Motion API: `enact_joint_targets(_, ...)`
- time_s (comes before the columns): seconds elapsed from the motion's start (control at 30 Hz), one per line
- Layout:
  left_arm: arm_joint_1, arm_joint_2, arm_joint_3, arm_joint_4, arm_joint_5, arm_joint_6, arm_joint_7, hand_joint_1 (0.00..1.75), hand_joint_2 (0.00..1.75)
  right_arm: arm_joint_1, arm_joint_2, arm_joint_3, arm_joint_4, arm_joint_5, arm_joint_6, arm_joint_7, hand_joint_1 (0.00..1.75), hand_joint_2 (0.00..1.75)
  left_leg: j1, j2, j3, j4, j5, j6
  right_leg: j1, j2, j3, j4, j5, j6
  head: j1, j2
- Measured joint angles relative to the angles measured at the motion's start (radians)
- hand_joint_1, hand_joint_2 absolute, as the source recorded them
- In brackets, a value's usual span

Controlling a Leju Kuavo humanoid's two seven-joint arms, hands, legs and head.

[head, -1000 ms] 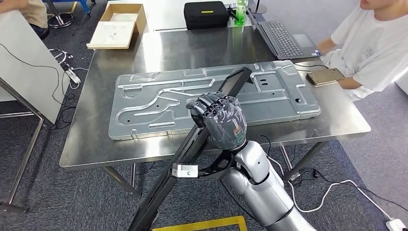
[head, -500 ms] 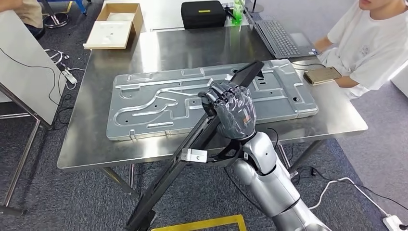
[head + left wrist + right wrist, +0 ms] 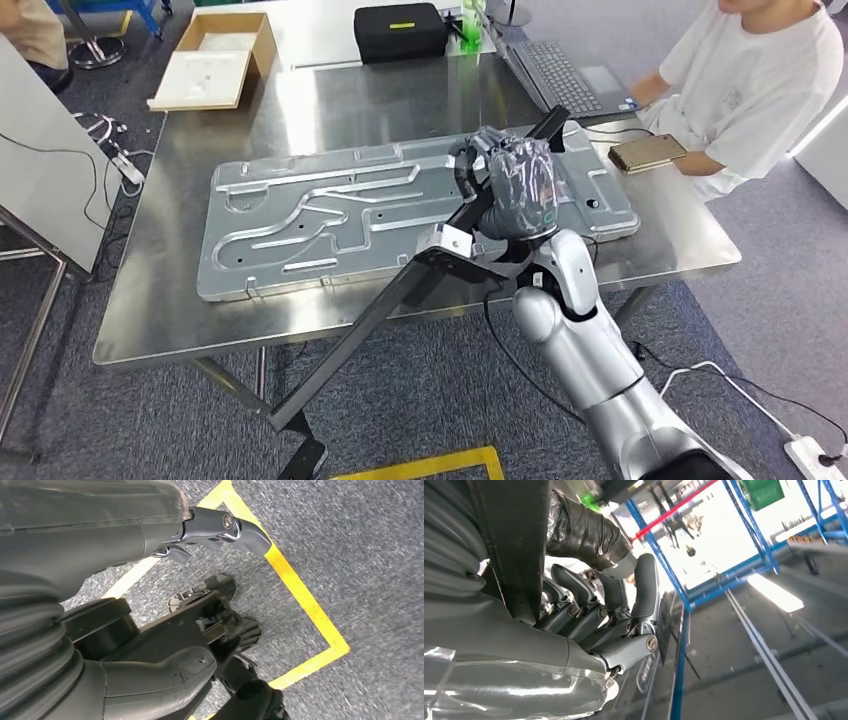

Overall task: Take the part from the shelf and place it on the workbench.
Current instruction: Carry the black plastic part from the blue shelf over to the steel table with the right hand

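The part is a long black bar (image 3: 380, 310), slanting from below the table's front edge up over the workbench (image 3: 160, 310). My right hand (image 3: 518, 185) grips it near its upper end, above the right part of a large grey stamped metal plate (image 3: 300, 220) lying on the bench. The bar's top end (image 3: 553, 125) reaches past the plate's far edge. In the right wrist view my fingers (image 3: 589, 615) wrap around the dark bar (image 3: 514, 545). My left hand (image 3: 125, 545) hangs over the carpet with thumb (image 3: 165, 672) and fingers apart, holding nothing.
A person in a white shirt (image 3: 750, 90) sits at the bench's right end by a laptop (image 3: 560, 75) and a phone (image 3: 648, 152). A black case (image 3: 400, 30) and a cardboard box (image 3: 215, 60) stand at the back. Yellow tape (image 3: 420, 465) marks the floor.
My right hand has carried the bar forward and to the right, from above the plate's middle to above its right part. The camera view has also shifted a little.
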Motion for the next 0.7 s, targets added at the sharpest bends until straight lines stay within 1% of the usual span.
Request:
enact_joint_targets(0.03, 0.0, 0.001, 0.0, 0.0, -0.001, -0.003, -0.001, 0.0, 1.75, -0.006, -0.004, -0.003, 0.012, -0.006, 0.008, -0.004, 1.75, 1.75, -0.003, -0.001, 0.003, -0.006, -0.002, 0.001, 0.0, 0.0, -0.001, -0.001, 0.001, 0.005, 0.0, 0.0)
enact_joint_targets(0.07, 0.001, 0.001, 0.0, 0.0, -0.003, -0.006, -0.002, 0.0, 1.75, -0.011, -0.008, -0.005, 0.022, -0.012, 0.018, -0.009, 1.75, 1.75, -0.002, -0.001, 0.003, -0.01, 0.0, 0.004, -0.001, 0.001, -0.001, -0.003, 0.003, 0.011, 0.0, 0.0)
enact_joint_targets(0.1, 0.001, 0.002, 0.0, 0.0, -0.003, -0.008, -0.004, 0.0, 1.75, -0.016, -0.013, -0.005, 0.031, -0.016, 0.03, -0.015, 1.75, 1.75, 0.0, 0.0, 0.005, -0.016, 0.004, 0.008, -0.001, 0.0, 0.0, -0.001, 0.0, 0.016, 0.0, 0.0)
enact_joint_targets(0.13, 0.001, 0.002, 0.0, 0.0, -0.003, -0.009, -0.005, 0.0, 1.75, -0.023, -0.017, -0.006, 0.038, -0.021, 0.042, -0.02, 1.75, 1.75, 0.003, 0.001, 0.008, -0.022, 0.008, 0.013, -0.002, -0.001, -0.005, 0.01, -0.009, 0.022, 0.001, 0.0)
enact_joint_targets(0.17, 0.0, 0.002, 0.0, 0.0, -0.003, -0.01, -0.006, 0.0, 1.75, -0.031, -0.022, -0.006, 0.044, -0.025, 0.054, -0.025, 1.75, 1.75, 0.006, 0.002, 0.01, -0.028, 0.011, 0.018, -0.002, -0.002, -0.018, 0.039, -0.027, 0.027, 0.001, 0.0)
enact_joint_targets(0.2, -0.002, 0.002, 0.0, 0.0, -0.003, -0.01, -0.007, 0.0, 1.75, -0.038, -0.027, -0.006, 0.05, -0.028, 0.062, -0.028, 1.75, 1.75, 0.007, 0.003, 0.012, -0.03, 0.013, 0.021, -0.005, -0.004, -0.041, 0.088, -0.054, 0.031, 0.001, 0.0)
enact_joint_targets(0.23, -0.002, 0.002, 0.0, 0.0, -0.003, -0.011, -0.008, 0.0, 1.75, -0.043, -0.031, -0.006, 0.056, -0.03, 0.069, -0.03, 1.75, 1.75, 0.007, 0.004, 0.012, -0.031, 0.014, 0.022, -0.007, -0.005, -0.072, 0.15, -0.083, 0.036, 0.002, 0.0)
enact_joint_targets(0.27, -0.002, 0.002, 0.0, 0.0, -0.003, -0.011, -0.008, 0.0, 1.75, -0.046, -0.036, -0.006, 0.062, -0.032, 0.077, -0.032, 1.75, 1.75, 0.007, 0.004, 0.012, -0.03, 0.013, 0.022, -0.009, -0.005, -0.102, 0.21, -0.105, 0.04, 0.002, 0.0)
enact_joint_targets(0.3, -0.001, 0.003, 0.0, 0.0, -0.003, -0.011, -0.008, 0.0, 1.75, -0.046, -0.04, -0.006, 0.069, -0.036, 0.09, -0.035, 1.75, 1.75, 0.007, 0.004, 0.012, -0.029, 0.013, 0.022, -0.012, -0.007, -0.122, 0.248, -0.111, 0.043, 0.002, 0.0)
enact_joint_targets(0.33, -0.001, 0.003, 0.0, 0.0, -0.003, -0.012, -0.008, 0.0, 1.75, -0.047, -0.045, -0.005, 0.075, -0.042, 0.104, -0.038, 1.75, 1.75, 0.007, 0.004, 0.012, -0.027, 0.011, 0.021, -0.015, -0.008, -0.127, 0.251, -0.098, 0.045, 0.002, 0.0)
enact_joint_targets(0.37, 0.0, 0.003, 0.0, 0.0, -0.003, -0.013, -0.008, 0.0, 1.75, -0.049, -0.049, -0.005, 0.081, -0.048, 0.119, -0.041, 1.75, 1.75, 0.008, 0.003, 0.012, -0.025, 0.009, 0.02, -0.018, -0.01, -0.111, 0.212, -0.068, 0.046, 0.002, 0.0)
enact_joint_targets(0.4, 0.0, 0.003, 0.0, 0.0, -0.003, -0.015, -0.009, 0.0, 1.75, -0.052, -0.053, -0.003, 0.085, -0.053, 0.129, -0.044, 1.75, 1.75, 0.008, 0.003, 0.012, -0.022, 0.007, 0.017, -0.021, -0.013, -0.082, 0.147, -0.032, 0.047, 0.002, 0.0)
enact_joint_targets(0.43, 0.0, 0.003, 0.0, 0.0, -0.003, -0.016, -0.01, 0.0, 1.75, -0.057, -0.057, -0.002, 0.089, -0.056, 0.134, -0.046, 1.75, 1.75, 0.007, 0.003, 0.011, -0.019, 0.003, 0.012, -0.02, -0.016, -0.052, 0.084, -0.007, 0.046, 0.002, 0.0)
enact_joint_targets(0.47, -0.001, 0.004, 0.0, 0.0, -0.003, -0.017, -0.01, 0.0, 1.75, -0.061, -0.06, 0.0, 0.093, -0.057, 0.136, -0.047, 1.75, 1.75, 0.005, 0.003, 0.008, -0.015, 0.001, 0.007, -0.019, -0.017, -0.03, 0.034, 0.01, 0.042, 0.002, 0.0)
enact_joint_targets(0.5, -0.001, 0.004, 0.0, 0.0, -0.003, -0.017, -0.011, 0.0, 1.75, -0.065, -0.061, 0.001, 0.096, -0.058, 0.137, -0.049, 1.75, 1.75, 0.003, 0.003, 0.007, -0.014, -0.001, 0.002, -0.017, -0.017, -0.02, 0.01, 0.013, 0.038, 0.001, 0.0)
enact_joint_targets(0.57, -0.001, 0.004, 0.0, 0.0, -0.003, -0.018, -0.011, 0.0, 1.75, -0.069, -0.066, 0.003, 0.103, -0.059, 0.137, -0.05, 1.75, 1.75, 0.002, 0.004, 0.006, -0.015, -0.001, -0.007, -0.013, -0.015, -0.02, 0.004, 0.01, 0.026, 0.001, 0.0)
enact_joint_targets(0.6, -0.001, 0.005, 0.0, 0.0, -0.003, -0.018, -0.011, 0.0, 1.75, -0.069, -0.068, 0.004, 0.106, -0.06, 0.137, -0.05, 1.75, 1.75, 0.003, 0.004, 0.006, -0.014, -0.003, -0.012, -0.014, -0.015, -0.019, 0.002, 0.01, 0.019, 0.001, 0.0)
enact_joint_targets(0.63, 0.0, 0.005, 0.0, 0.0, -0.003, -0.018, -0.011, 0.0, 1.75, -0.069, -0.07, 0.004, 0.109, -0.06, 0.137, -0.051, 1.75, 1.75, 0.004, 0.004, 0.003, -0.004, -0.013, -0.016, -0.014, -0.015, -0.017, -0.001, 0.011, 0.011, 0.001, 0.0)
enact_joint_targets(0.67, 0.0, 0.005, 0.0, 0.0, -0.003, -0.018, -0.011, 0.0, 1.75, -0.07, -0.07, 0.005, 0.11, -0.06, 0.137, -0.051, 1.75, 1.75, 0.006, 0.003, -0.008, 0.023, -0.031, -0.02, -0.015, -0.015, -0.015, -0.003, 0.012, 0.004, 0.001, 0.0)
enact_joint_targets(0.7, 0.0, 0.005, 0.0, 0.0, -0.003, -0.018, -0.011, 0.0, 1.75, -0.071, -0.07, 0.005, 0.111, -0.06, 0.137, -0.052, 1.75, 1.75, 0.006, 0.003, -0.028, 0.069, -0.058, -0.022, -0.015, -0.015, -0.013, -0.005, 0.012, -0.002, 0.001, 0.0)
